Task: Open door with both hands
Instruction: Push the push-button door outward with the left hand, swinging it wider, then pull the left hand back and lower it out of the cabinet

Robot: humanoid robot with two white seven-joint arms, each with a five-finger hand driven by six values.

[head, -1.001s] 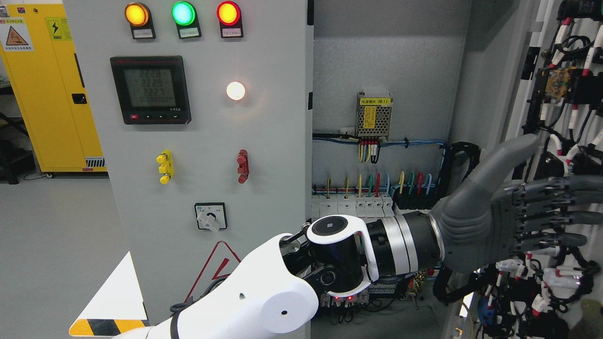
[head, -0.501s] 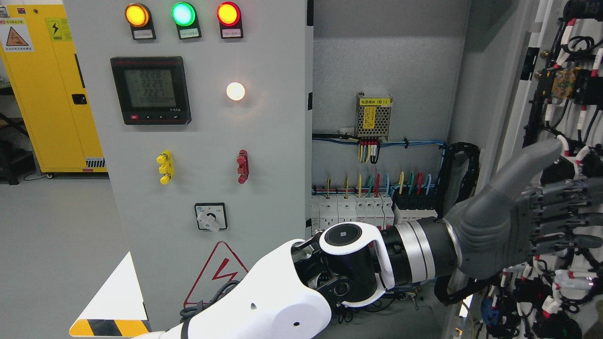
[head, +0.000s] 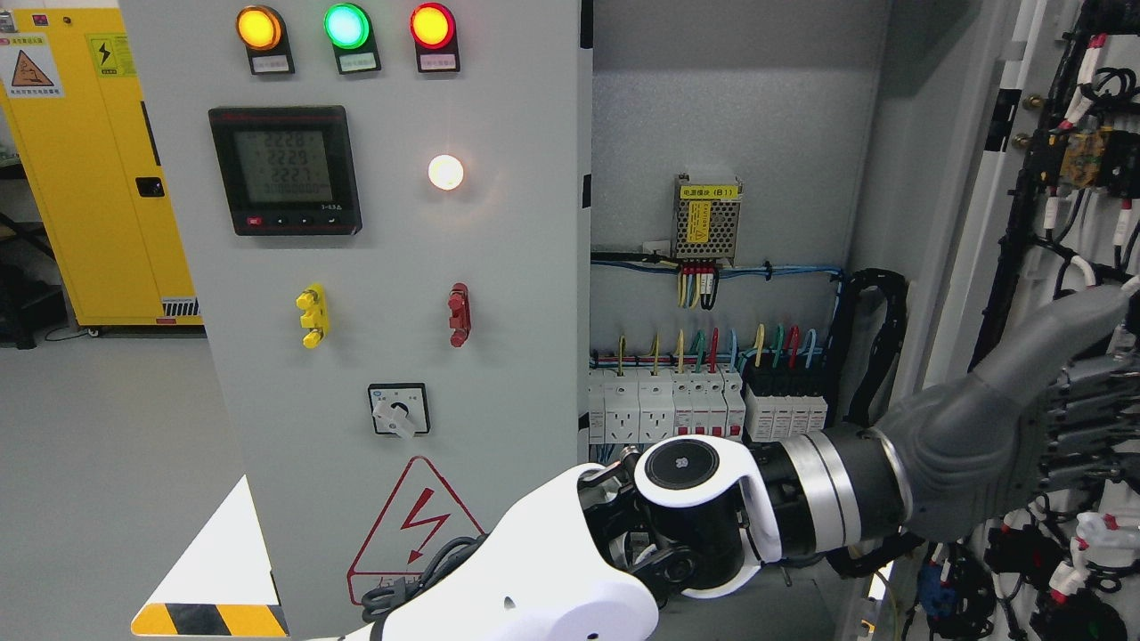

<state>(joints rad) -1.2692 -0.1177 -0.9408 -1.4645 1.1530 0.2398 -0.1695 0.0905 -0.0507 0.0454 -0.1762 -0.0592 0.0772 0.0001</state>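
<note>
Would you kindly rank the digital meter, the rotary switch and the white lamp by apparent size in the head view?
Largest to smallest:
1. digital meter
2. rotary switch
3. white lamp
All sit on the same door panel, so nearness hardly matters.

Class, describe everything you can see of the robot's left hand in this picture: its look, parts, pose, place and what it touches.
The left hand is dark grey and looks rubbery over the palm, with a silver ring at the wrist behind it. Its arm comes in from the lower left, white-shelled with a black joint. The thumb sticks up and to the right; the segmented fingers stretch out flat toward the right edge, tips cut off. It lies against the open door, over the black wiring on its inner side.
</note>
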